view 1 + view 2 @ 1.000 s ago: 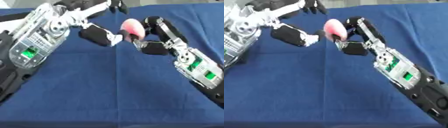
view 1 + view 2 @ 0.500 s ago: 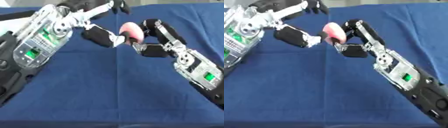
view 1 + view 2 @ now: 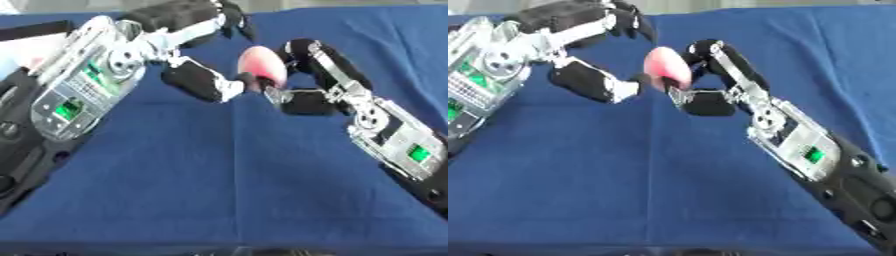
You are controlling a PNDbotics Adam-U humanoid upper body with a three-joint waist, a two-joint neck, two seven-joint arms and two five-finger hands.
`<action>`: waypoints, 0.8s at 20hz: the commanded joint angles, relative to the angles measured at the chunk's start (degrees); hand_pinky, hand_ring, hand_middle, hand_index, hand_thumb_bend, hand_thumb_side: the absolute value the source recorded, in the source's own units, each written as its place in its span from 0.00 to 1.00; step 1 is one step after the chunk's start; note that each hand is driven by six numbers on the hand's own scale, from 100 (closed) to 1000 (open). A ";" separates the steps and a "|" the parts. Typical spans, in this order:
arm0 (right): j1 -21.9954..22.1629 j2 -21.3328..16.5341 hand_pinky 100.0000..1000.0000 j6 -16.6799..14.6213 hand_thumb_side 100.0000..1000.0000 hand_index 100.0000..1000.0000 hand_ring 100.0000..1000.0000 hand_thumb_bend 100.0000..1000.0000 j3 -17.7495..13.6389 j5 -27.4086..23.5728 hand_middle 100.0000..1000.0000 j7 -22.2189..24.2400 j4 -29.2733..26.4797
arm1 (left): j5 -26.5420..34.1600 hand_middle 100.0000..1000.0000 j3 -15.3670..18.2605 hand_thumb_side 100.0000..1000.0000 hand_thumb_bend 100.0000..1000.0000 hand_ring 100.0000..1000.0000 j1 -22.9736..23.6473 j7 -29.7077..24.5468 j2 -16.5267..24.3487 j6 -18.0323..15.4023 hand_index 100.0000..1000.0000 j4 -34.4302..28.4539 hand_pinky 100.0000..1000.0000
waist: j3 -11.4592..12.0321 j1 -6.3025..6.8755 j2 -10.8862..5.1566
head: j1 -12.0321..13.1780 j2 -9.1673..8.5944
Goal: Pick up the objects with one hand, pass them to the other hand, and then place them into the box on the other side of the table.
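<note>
Blue-draped tabletop [image 3: 219,190] below, bare. Pink ball [image 3: 262,72] held aloft at upper centre, clasped in curled right hand [image 3: 306,75]. Left hand [image 3: 197,80] touching it, fingers spread, likely poised for the handover.

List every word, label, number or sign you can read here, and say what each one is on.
None can be read.
The green panels on the left forearm and the right forearm are lit, but show no legible characters.
The pink object and the blue tablecloth carry no print.
</note>
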 commanded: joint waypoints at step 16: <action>-0.88 -0.45 0.52 -0.81 0.00 0.38 0.63 0.00 0.01 -0.59 0.48 3.52 -1.36 | -2.64 0.77 1.25 0.33 0.18 0.78 -0.45 1.87 -2.02 -0.54 0.83 2.52 0.79 | -0.30 -0.10 -0.60 | 0.33 0.32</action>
